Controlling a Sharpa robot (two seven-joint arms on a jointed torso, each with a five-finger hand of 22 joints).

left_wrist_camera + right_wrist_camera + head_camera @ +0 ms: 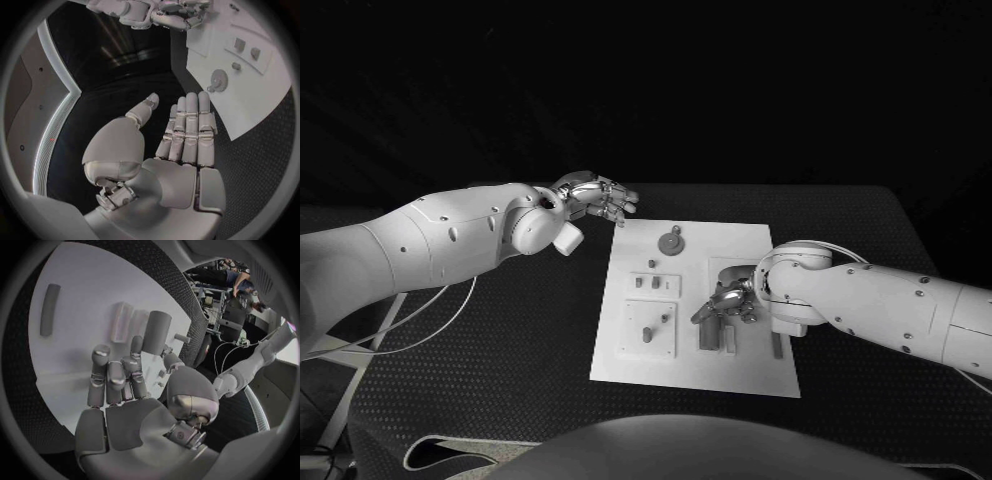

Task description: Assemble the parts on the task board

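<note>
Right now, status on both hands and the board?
Left hand open, hovering off the task board's far left corner. Right hand down over the board, fingers at a grey cylinder; grip unclear. Nothing blocking.

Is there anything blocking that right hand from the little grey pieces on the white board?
Nothing visible. The right hand is already down over the task board, fingers beside a grey cylinder. The left hand hangs off the board's far corner.

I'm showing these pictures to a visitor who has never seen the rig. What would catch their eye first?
Probably the white task board in the middle of the black table. Next, the right hand low over the board, a grey cylinder at its fingers. The left hand hangs beyond the board's far corner, holding nothing.
</note>
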